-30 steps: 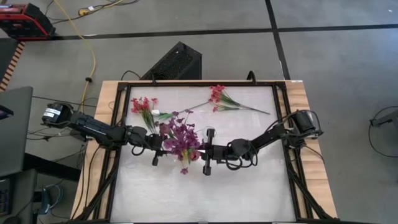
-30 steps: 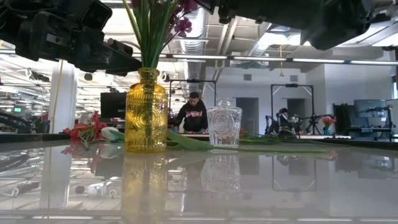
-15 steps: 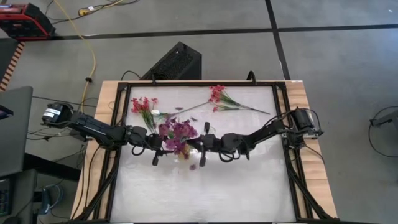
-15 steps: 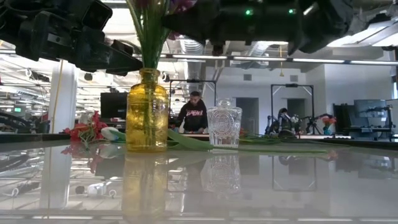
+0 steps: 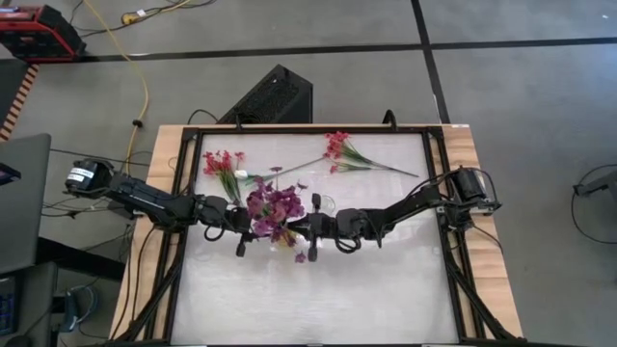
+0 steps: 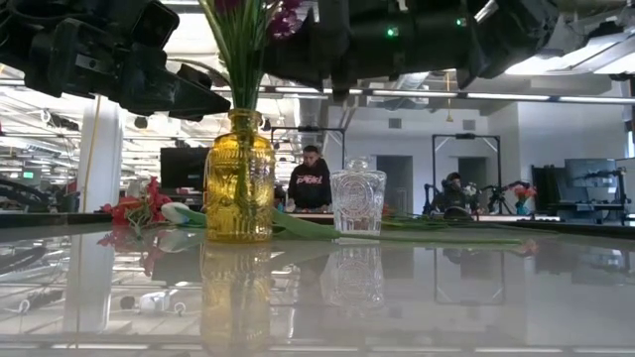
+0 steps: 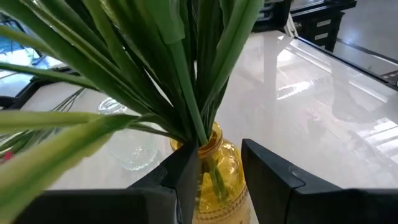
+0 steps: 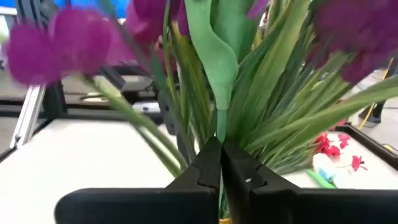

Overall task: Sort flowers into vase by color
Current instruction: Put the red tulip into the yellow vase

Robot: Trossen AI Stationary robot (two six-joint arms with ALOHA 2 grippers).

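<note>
Peeking behind yellow vase (image 6: 238,178): clear jar (image 6: 357,200)

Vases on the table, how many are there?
2. A yellow vase holding purple flowers stands near the table's middle, the left gripper around its neck. A clear vase stands empty close beside it, toward the right arm's side.

Floor: we see grey concrete (image 5: 521,106) crossed by dark seams | Cable: a yellow cord (image 5: 135,58) runs past a red case (image 5: 34,34) | By the table's far edge: a black box (image 5: 275,94) | Room beyond: we see white walls, ceiling strip lights (image 6: 556,96), a seated person (image 6: 311,183), monitors (image 6: 585,178).
</note>
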